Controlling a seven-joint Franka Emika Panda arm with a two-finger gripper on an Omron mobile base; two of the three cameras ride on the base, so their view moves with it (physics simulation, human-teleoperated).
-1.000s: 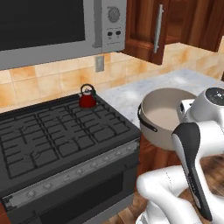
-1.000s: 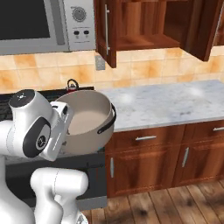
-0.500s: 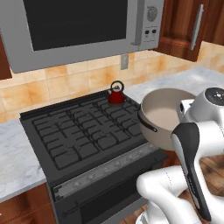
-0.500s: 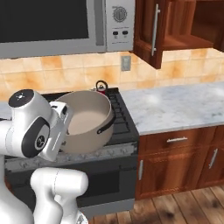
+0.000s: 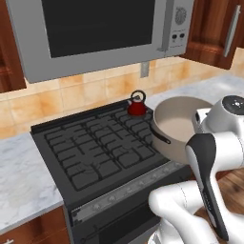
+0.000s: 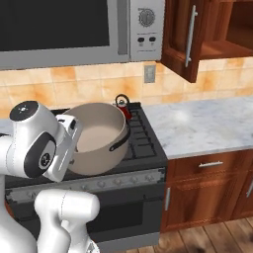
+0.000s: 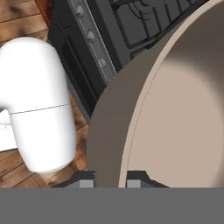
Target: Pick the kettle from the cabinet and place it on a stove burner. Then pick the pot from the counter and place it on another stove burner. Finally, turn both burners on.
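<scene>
Taupe-grey round metal pot (image 5: pixel 183 127) clamped at its rim by the gripper (image 7: pixel 112 181), held above the black gas cooktop (image 5: pixel 95 152), small dark-red kettle (image 5: pixel 137 104) seated on a rear burner.

Bright even light, sharp, soft shadows

base views: behind arm, left and right, sharing cooktop (image 5: pixel 100 152) | hand view: close along pot (image 7: pixel 144 131) wall
</scene>
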